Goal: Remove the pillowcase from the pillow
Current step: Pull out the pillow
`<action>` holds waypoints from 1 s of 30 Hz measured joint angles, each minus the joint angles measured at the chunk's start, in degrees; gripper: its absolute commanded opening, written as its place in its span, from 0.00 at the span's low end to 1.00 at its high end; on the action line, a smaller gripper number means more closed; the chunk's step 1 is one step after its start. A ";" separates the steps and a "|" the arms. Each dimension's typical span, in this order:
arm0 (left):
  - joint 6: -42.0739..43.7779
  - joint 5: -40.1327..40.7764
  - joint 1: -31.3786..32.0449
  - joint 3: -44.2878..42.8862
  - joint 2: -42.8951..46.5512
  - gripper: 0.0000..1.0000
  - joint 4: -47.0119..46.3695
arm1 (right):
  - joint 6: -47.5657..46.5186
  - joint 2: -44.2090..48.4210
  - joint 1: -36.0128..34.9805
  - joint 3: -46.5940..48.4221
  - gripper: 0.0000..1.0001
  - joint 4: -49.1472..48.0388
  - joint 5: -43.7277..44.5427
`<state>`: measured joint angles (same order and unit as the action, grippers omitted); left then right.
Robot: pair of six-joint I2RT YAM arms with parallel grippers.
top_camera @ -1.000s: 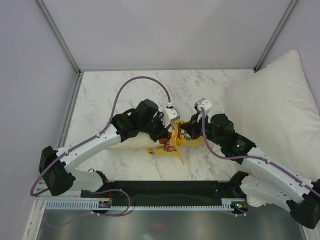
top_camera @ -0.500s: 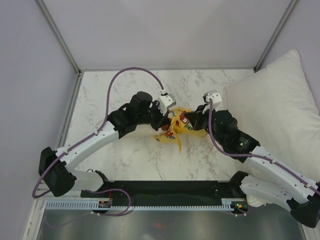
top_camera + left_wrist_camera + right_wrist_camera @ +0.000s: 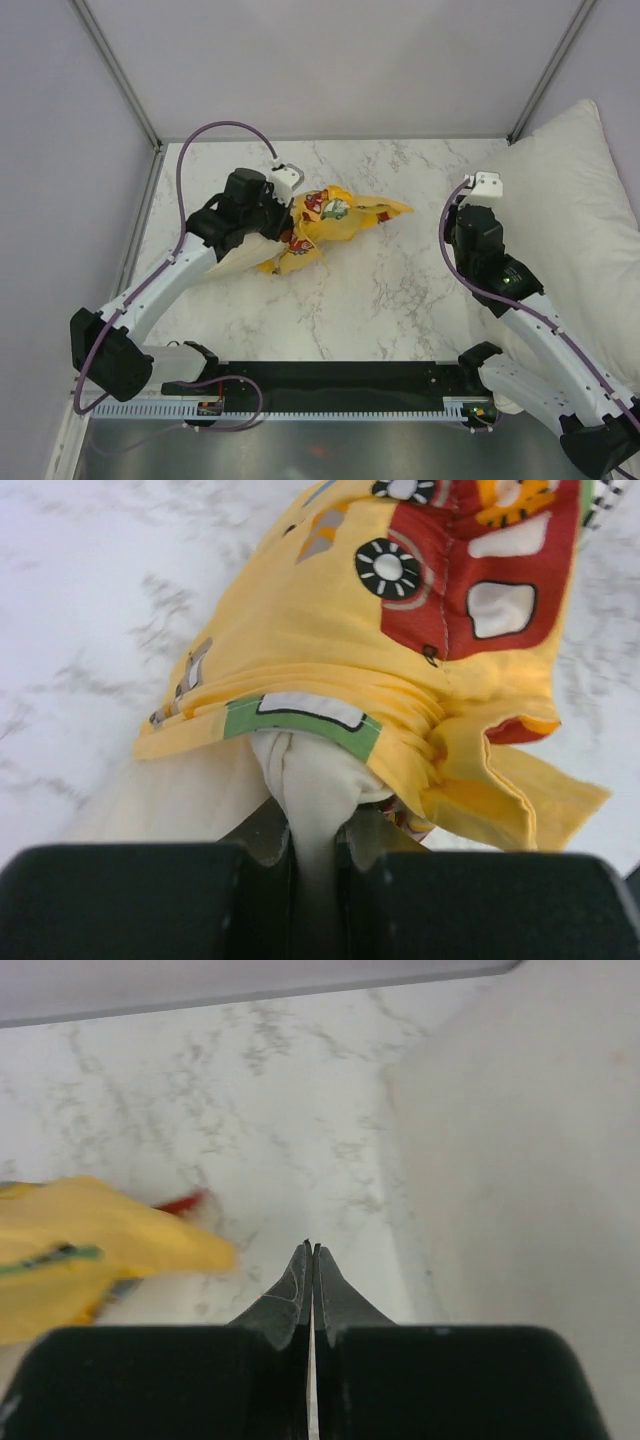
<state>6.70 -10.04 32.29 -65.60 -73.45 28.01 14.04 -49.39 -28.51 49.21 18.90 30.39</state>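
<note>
Arms: parted since a second ago; the left one hauled the bundle toward 10 o'clock and the right one backed off to 3 o'clock.
Left tool [image 3: 315, 825]: I have it pinched on a bunched cream corner of the pillow [image 3: 235, 262].
Right tool [image 3: 311, 1260]: tips pressed together, holding nothing.
Pillowcase [image 3: 335, 215]: crumpled yellow printed cloth held up above the marbled bench [image 3: 400, 290], its mouth gathered around the pillow, whose smooth wedge pokes out at 8 o'clock.

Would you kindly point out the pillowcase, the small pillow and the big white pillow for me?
pillowcase [image 3: 332, 217], top view, middle of the yellow printed fabric.
small pillow [image 3: 312, 780], left wrist view, cream corner poking out of the case.
big white pillow [image 3: 560, 215], top view, its middle.
</note>
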 measured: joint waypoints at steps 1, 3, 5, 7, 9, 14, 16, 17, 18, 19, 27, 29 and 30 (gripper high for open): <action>0.00 1.97 -1.38 -0.02 0.26 0.02 1.20 | -0.76 0.50 1.09 0.02 0.00 1.09 2.34; 0.00 5.64 -3.37 -0.02 0.46 0.02 3.28 | -1.95 1.11 1.64 0.02 0.00 2.51 4.68; 0.00 7.39 -3.91 0.00 0.59 0.02 4.26 | -2.99 1.27 1.75 0.02 0.00 3.10 5.29; -0.04 7.87 -3.76 0.00 0.87 0.02 4.83 | -4.09 1.53 1.77 0.00 0.00 2.99 4.13; -0.02 6.91 -3.50 0.00 1.14 0.02 5.03 | -5.70 2.25 1.77 0.00 0.02 2.56 0.85; 1.57 -5.07 -3.63 0.55 3.85 0.02 6.23 | -9.25 1.97 1.79 0.09 0.58 -0.11 -14.29; 2.64 -12.57 -3.50 1.16 5.92 0.02 6.97 | -10.34 0.68 1.77 0.35 0.74 -0.63 -20.26; 3.06 -15.82 -3.37 1.20 6.78 0.02 7.52 | -11.23 -0.09 1.79 0.50 0.77 -0.87 -23.43; 3.43 -18.91 -3.23 1.20 7.58 0.02 7.93 | -12.11 -0.72 1.77 0.76 0.84 -0.92 -26.27; 3.78 -21.57 -3.02 1.20 8.17 0.02 8.26 | -12.59 -1.14 1.79 1.03 0.88 -0.90 -28.72; 5.86 -29.64 -2.69 1.18 7.13 0.02 9.77 | -16.26 1.84 1.79 5.25 0.97 0.87 -40.79; 6.08 -29.68 -2.69 1.18 6.84 0.02 9.79 | -17.14 3.50 1.79 7.61 0.98 2.75 -42.95; 6.16 -29.68 -2.69 1.18 6.78 0.02 9.79 | -17.51 4.04 1.79 9.22 0.98 3.78 -44.30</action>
<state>12.86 -39.72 29.61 -64.42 -66.67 37.80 -3.46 -45.34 -26.72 58.43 22.68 -13.91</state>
